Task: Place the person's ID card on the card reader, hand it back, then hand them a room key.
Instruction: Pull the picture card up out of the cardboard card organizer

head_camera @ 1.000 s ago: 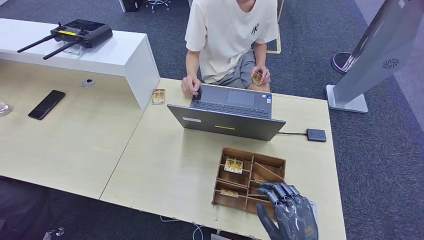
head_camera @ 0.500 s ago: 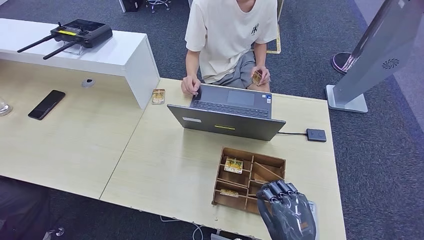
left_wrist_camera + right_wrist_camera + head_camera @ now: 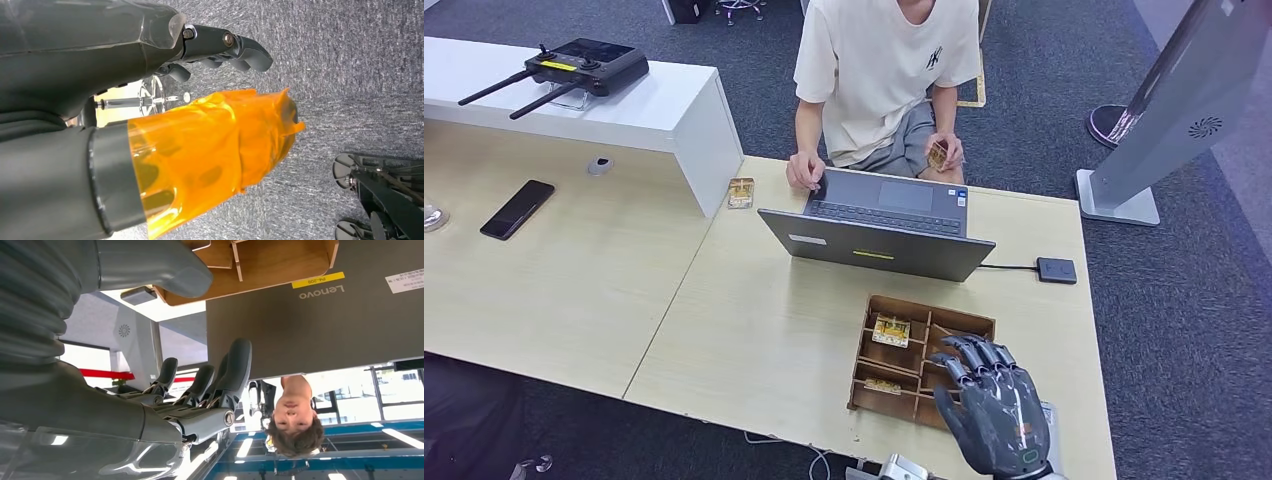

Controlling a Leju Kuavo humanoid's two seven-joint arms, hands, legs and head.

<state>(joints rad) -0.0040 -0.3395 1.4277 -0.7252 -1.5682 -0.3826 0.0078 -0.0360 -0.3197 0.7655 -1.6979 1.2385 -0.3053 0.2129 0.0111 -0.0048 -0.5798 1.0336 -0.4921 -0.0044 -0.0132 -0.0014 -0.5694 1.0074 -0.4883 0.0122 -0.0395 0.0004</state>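
You see a pale wood-grain desk (image 3: 754, 330) carrying a brown wooden tray (image 3: 879, 402), whose compartments hold gold-and-white patterned cards (image 3: 891, 329). The right hand (image 3: 994, 410) is dark grey with a glossy sheen. Your laptop (image 3: 879, 245) is dark grey with a yellow sticker on its lid. The card reader (image 3: 1056, 269) is black. The left hand (image 3: 150, 65) is dark grey, its thumb (image 3: 210, 155) wrapped in translucent orange tape. The carpet (image 3: 1184, 300) is speckled blue-grey.

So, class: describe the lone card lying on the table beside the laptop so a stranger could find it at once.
Start at the open grey laptop on the pale wooden table. The card lies flat beside it, near the foot of the white raised counter. Unlike the cards in the wooden tray, it lies alone on bare tabletop.
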